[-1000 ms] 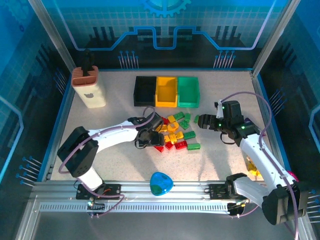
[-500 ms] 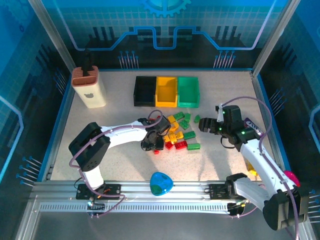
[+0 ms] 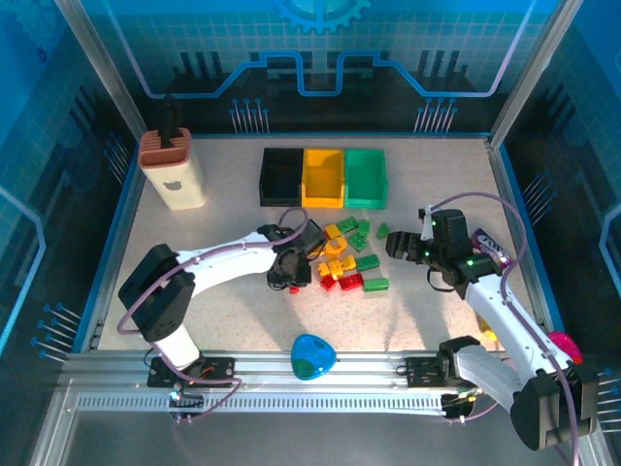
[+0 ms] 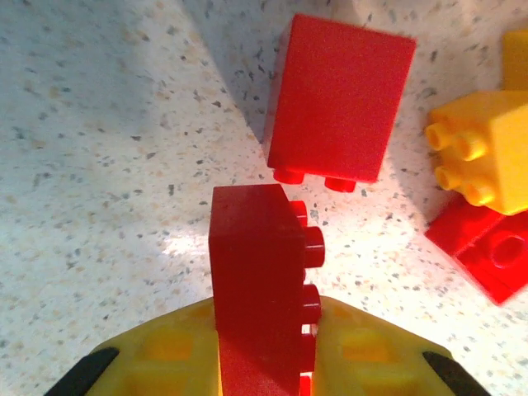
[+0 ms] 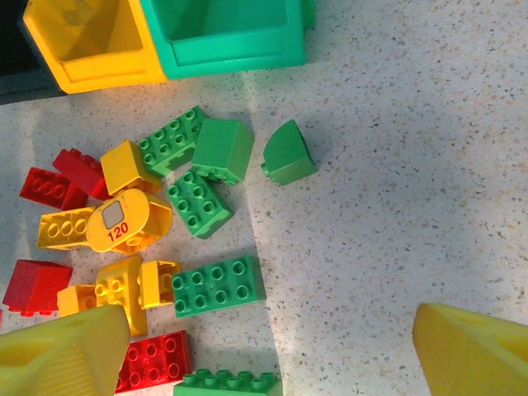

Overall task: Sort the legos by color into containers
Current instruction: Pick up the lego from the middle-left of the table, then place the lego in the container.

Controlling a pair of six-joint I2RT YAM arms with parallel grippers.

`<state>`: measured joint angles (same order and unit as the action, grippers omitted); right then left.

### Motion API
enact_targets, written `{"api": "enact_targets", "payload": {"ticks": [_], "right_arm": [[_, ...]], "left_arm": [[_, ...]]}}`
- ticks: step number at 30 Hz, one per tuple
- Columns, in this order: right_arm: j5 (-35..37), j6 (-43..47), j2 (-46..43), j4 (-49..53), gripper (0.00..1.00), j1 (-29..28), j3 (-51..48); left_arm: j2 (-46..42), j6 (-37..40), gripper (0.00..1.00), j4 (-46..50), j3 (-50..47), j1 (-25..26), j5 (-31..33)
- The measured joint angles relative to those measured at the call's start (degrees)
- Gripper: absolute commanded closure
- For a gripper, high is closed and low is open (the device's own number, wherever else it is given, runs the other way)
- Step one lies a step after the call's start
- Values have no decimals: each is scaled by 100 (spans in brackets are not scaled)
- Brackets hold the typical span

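The left fingers (image 4: 165, 355) are shut tight on a red lego (image 4: 256, 272), down low on the worktop (image 3: 213, 311). So this is the picking-up step. Another red lego (image 4: 342, 99) lies just past the fingertips, nearly touching the held one. A yellow lego (image 4: 487, 148) sits off to the right of them.

The next move, I think, is to lift straight up so the other red lego is not bumped. Then the lego goes to the three bins, which sit well past the fingers. There is no red bin, so the black bin (image 3: 281, 197) is probably for red.

The right fingers (image 5: 62, 351) are wide open and hold nothing. They hang over bare worktop beside the green legos (image 5: 219, 285) at the pile's edge.

The yellow bin (image 5: 99, 78) and green bin (image 5: 239, 59) look empty. The black bin is too dark to tell.
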<state>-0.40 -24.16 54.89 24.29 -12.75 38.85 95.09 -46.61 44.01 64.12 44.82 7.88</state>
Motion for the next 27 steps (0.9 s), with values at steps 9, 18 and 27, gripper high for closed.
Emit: {"api": "enact_targets", "payload": {"ticks": [9,18,27], "right_arm": [[-151,0,0,-52,11,0,-164],[-280,-15,11,-76,12,-26,-164],[-306,-92,-160,103,13,-157,-122]], "left_arm": [[-321,404,100,160,1064,-1246,-20],[1010,1132,98,111,3121,-2382,-81],[2955,1781,93,129,5147,-2820,-81]]}}
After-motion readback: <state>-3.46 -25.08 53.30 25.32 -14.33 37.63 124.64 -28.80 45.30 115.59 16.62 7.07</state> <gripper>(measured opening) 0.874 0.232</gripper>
